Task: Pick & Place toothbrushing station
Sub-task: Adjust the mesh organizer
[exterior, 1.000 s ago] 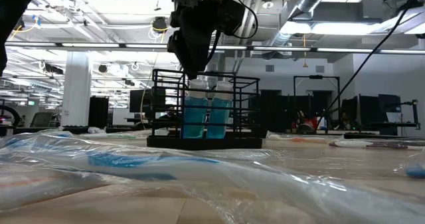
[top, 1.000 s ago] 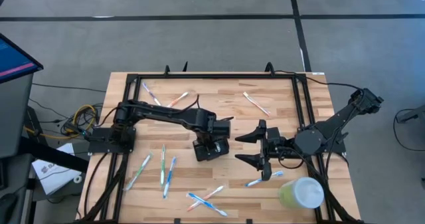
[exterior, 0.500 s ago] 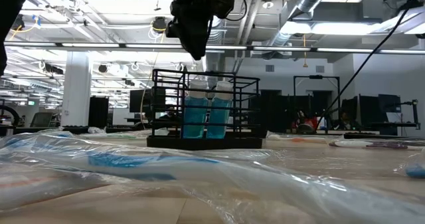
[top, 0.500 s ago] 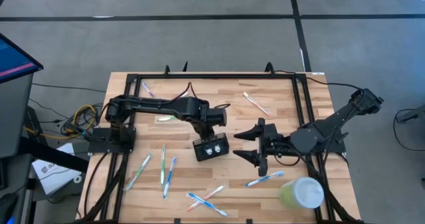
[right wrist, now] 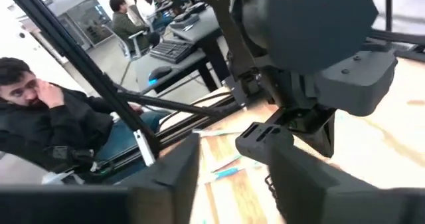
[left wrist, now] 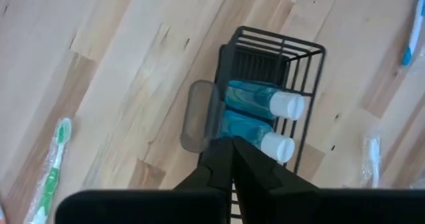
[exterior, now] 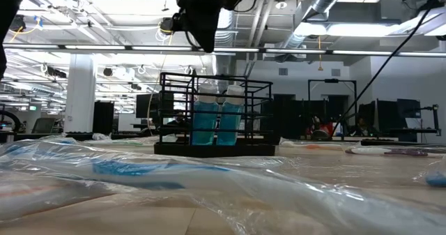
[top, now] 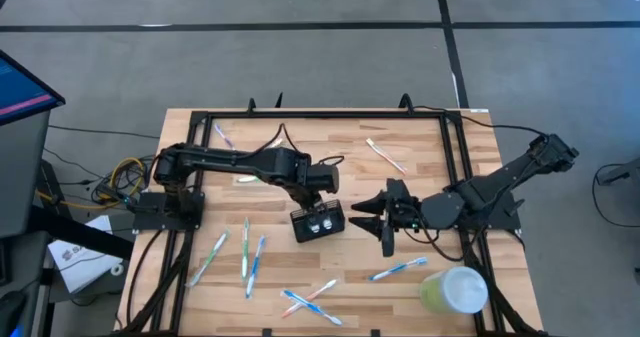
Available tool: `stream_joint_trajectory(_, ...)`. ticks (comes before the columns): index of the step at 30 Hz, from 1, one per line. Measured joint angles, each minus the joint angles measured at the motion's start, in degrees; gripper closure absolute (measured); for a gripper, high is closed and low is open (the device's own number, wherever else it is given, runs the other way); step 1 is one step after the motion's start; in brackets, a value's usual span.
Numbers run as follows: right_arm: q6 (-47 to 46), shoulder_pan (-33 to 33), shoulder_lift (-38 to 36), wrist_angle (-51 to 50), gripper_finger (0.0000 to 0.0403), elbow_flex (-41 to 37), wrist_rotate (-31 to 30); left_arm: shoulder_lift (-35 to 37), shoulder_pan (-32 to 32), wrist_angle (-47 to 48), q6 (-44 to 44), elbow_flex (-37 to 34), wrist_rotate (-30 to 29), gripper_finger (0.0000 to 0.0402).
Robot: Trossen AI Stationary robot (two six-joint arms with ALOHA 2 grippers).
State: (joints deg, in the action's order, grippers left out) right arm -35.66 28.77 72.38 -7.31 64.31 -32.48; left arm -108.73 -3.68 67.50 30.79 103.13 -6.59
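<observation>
The desk point(top: 420, 142) is pale butcher-block planks inside a black tube frame, on grey floor; an open-plan office lies behind. Near its centre stands the toothbrushing station point(top: 317, 221), a black wire box holding two blue white-capped bottles, its long axis tilted slightly off the plank lines. The left hand point(top: 322, 180) hangs just above it, fingers together and empty. The right hand point(top: 379, 223) waits beside it, fingers apart.
</observation>
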Motion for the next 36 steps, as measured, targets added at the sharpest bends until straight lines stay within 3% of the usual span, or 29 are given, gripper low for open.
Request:
stream_joint_trajectory(5, -2.06, -1.82, 0.00, -0.07, 0.0341, 0.00, 3.93, 0.04, -2.25, -0.42, 1.65, 0.00, -1.28, 0.0401)
stream_joint_trajectory(8, -2.53, -2.38, 0.00, -0.09, 0.0364, 0.00, 4.17, 0.04, -3.49, -0.62, 3.11, 0.00, -2.23, 0.0401)
stream_joint_trajectory(15, -3.26, -3.35, 0.00, -1.34, 0.0356, 0.00, 5.67, 0.04, -6.29, -1.20, 6.38, 0.00, -3.72, 0.0401)
stream_joint_trajectory(23, -3.84, -5.24, 0.00, -4.65, 0.0351, 0.00, 14.63, 2.30, -9.79, -2.03, 11.82, -0.35, -7.59, 0.0401)
stream_joint_trajectory(28, -1.96, -5.22, 0.00, -4.40, 0.0351, 0.00, 17.31, 9.58, -11.42, -8.66, 16.55, -8.00, -10.48, 0.0401)
stream_joint_trajectory(36, -4.44, -8.07, 0.00, -7.89, 0.0356, 0.00, 17.76, 26.48, -12.26, -26.26, 28.76, -31.86, -11.53, 0.0401)
